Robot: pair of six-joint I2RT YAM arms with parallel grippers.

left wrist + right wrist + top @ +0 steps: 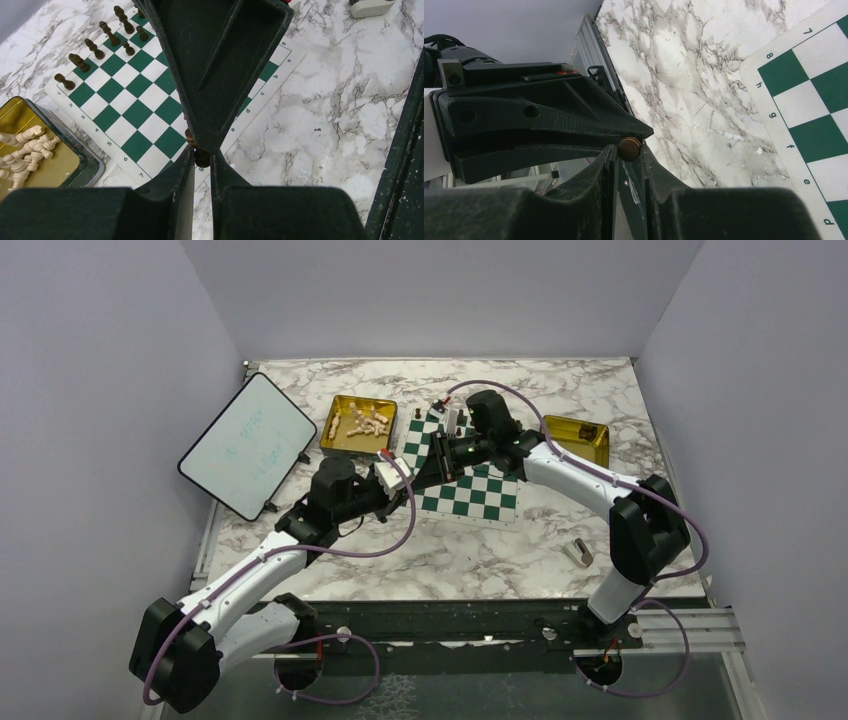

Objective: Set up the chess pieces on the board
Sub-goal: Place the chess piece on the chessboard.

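- Far left on my top view, a white tablet (245, 445) leans at the edge of the marble worktop (480, 560)
- Next to it, a gold tray (60, 167) holds a heap of cream chess pieces (27, 145), just beside the board's corner
- My left tool (201, 155) is clamped shut on a dark chess piece (629, 148), pinching it at its very fingertips
- That piece hangs in the air over the border of the board (140, 85), not standing on any square
- My right tool (628, 150) meets the left one tip to tip, and its two fingers are closing around the same piece from either side, but only the left tool grips it yet
- A row of dark chess pieces (92, 47) stands upright along the board's far edge
- Further right I see a second gold tray (575, 437), just off the board
- Nearer to me, well apart from the board, lies a small grey block (578, 552)
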